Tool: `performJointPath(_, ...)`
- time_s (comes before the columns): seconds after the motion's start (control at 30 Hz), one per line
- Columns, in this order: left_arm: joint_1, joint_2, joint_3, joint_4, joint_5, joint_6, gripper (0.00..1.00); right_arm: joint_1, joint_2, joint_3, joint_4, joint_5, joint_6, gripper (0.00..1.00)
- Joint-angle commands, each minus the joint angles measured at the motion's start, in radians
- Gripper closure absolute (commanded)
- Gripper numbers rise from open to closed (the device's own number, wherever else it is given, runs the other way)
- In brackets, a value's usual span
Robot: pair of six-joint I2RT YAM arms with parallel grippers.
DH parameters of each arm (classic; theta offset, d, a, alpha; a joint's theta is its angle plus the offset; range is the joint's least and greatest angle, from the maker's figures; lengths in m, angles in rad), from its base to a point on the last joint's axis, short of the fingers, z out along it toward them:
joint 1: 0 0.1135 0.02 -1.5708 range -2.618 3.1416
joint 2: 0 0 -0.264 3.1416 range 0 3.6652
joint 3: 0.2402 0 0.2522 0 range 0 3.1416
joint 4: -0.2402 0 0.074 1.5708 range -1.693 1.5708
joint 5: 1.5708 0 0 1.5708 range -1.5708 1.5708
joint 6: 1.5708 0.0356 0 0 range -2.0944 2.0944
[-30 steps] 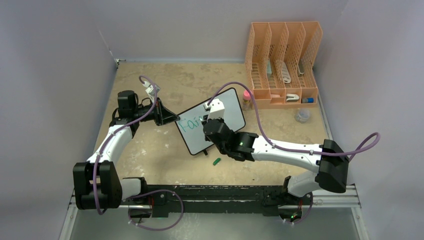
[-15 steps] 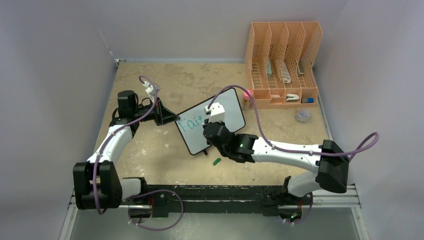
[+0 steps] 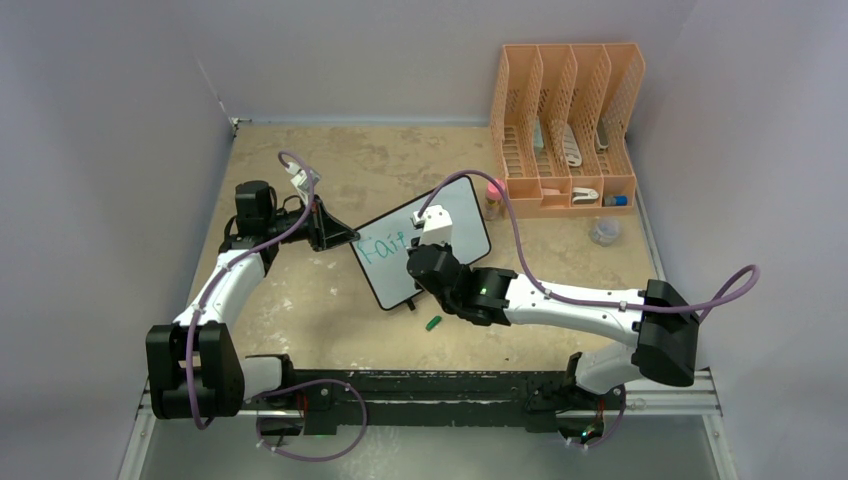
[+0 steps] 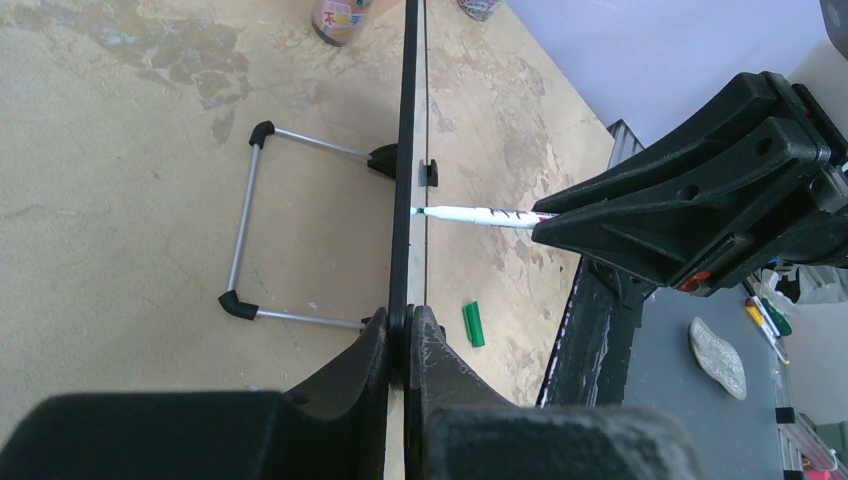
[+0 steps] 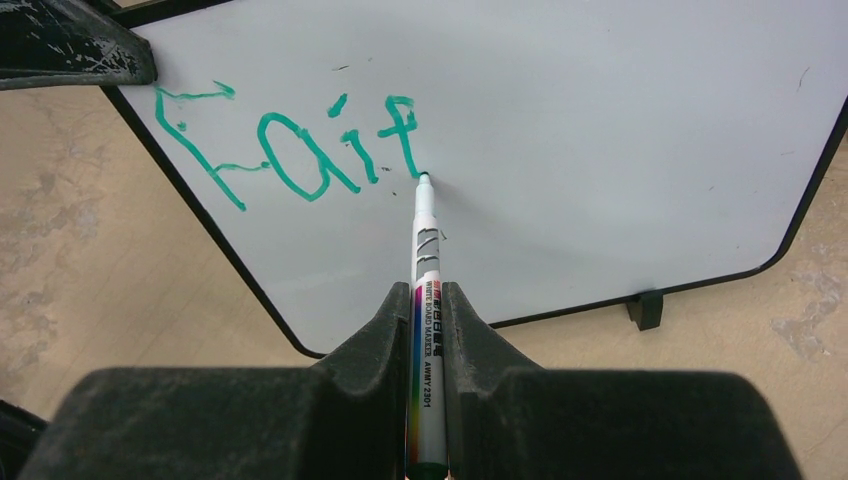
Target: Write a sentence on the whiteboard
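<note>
Right wrist view: the right claw (image 5: 428, 297) is closed narrow on a whiteboard marker (image 5: 424, 235), with the barrel clamped between the fingers and the nib pointing forward. The nib touches the whiteboard (image 5: 620, 130) at the foot of the fourth letter. The sentence (image 5: 290, 150) reads "Fait" in green at the board's upper left. The rest of the face is blank. Judgement: early in the task, partway through the first word.

Left wrist view: the left claw (image 4: 407, 328) is pinched shut on the board's black edge, seen edge-on. The board leans on a wire stand (image 4: 245, 232) whose legs rest on the table (image 4: 120, 150). Probable reason for the clamp: nib pressure would push or tip a free-standing board, so one arm braces it while the other writes. The marker meets the face roughly square-on.

Top external view: the board stands near the middle of the table, turned at an angle, its face towards the arm bases.
- The left arm reaches forward with the elbow raised, its claw at the board's left edge.
- The right arm lies low and stretched leftward, its wrist bent towards the face.
- A green cap (image 3: 433, 322) lies on the table just in front of the board.
- A pink-capped bottle (image 3: 493, 198) stands near the board's far right corner.
- An orange file rack (image 3: 565, 120) sits further back.
</note>
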Motion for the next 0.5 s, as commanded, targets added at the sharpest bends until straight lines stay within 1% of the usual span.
performJointPath(0.0, -0.015, 0.005, 0.018, -0.022, 0.007, 0.032, 1.0, -0.008, -0.009, 0.014, -0.009, 0.061, 0.006, 1.0)
performJointPath(0.47, -0.015, 0.005, 0.018, -0.023, 0.01, 0.032, 1.0, -0.012, -0.022, 0.028, 0.051, 0.076, -0.04, 1.0)
